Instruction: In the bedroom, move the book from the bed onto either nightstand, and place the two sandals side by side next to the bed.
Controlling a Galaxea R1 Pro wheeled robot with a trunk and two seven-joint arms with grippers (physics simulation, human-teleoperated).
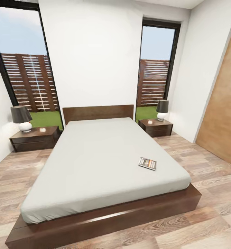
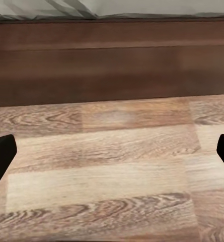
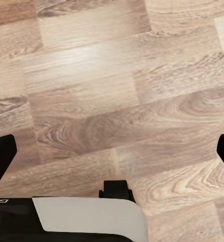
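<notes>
In the head view the bed (image 1: pixel 94 155) fills the middle of the bedroom, white mattress on a dark wooden frame. The book (image 1: pixel 147 163) lies flat on the mattress near its right front corner. One nightstand (image 1: pixel 34 138) stands left of the headboard, the other nightstand (image 1: pixel 155 127) to its right. The sandals are out of view. My left gripper (image 2: pixel 112 154) is open above the plank floor, facing the bed frame (image 2: pixel 112 60). My right gripper (image 3: pixel 112 151) is open over bare floor, nothing between its fingers.
Each nightstand carries a lamp (image 1: pixel 22 118) with a dark shade and a small pale object (image 1: pixel 43 130). Tall windows (image 1: pixel 24 72) flank the wall behind the headboard. A wooden door (image 1: pixel 222 110) is on the right wall. Plank floor (image 1: pixel 212 173) runs along both sides of the bed.
</notes>
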